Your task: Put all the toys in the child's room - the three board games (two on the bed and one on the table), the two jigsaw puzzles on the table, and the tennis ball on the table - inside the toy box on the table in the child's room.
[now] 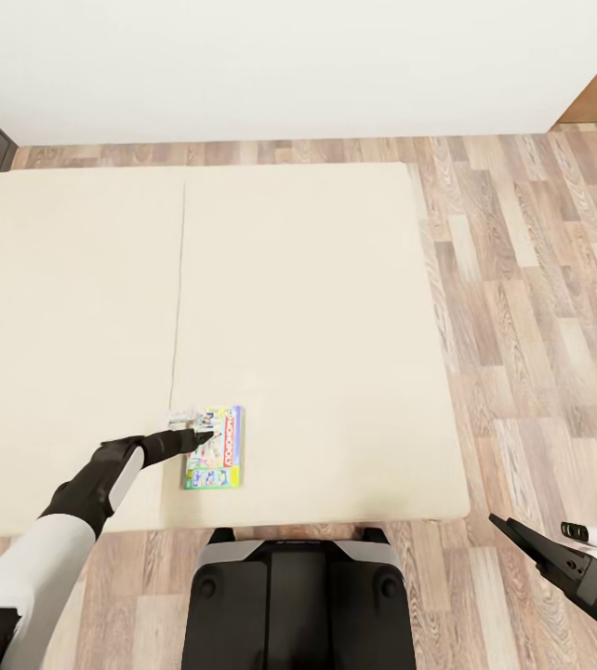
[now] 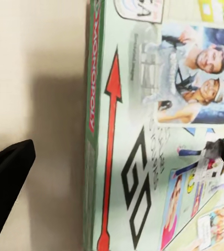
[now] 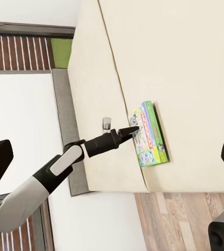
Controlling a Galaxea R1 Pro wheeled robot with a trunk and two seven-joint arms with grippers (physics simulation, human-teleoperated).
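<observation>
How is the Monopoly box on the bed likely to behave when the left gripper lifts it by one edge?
The Monopoly box looks like flat, printed cardboard, so probably stiff and light. Its glossy face may slip between the left gripper fingers. Lying flat on the soft mattress, it shouldn't roll, but may tilt when lifted.

Bed [image 3: 196,63]: cream mattress with a seam running along it, grey frame along one side.
Board game [image 3: 149,135]: flat Monopoly box lying on the mattress near its edge.
Left tool [image 3: 130,130]: dark fingertips at the box's long edge; whether they grip it cannot be told.
Left arm [image 3: 54,172]: white and black, reaching across the frame.
Floor [image 3: 180,219]: wood planks beyond the mattress edge.
</observation>
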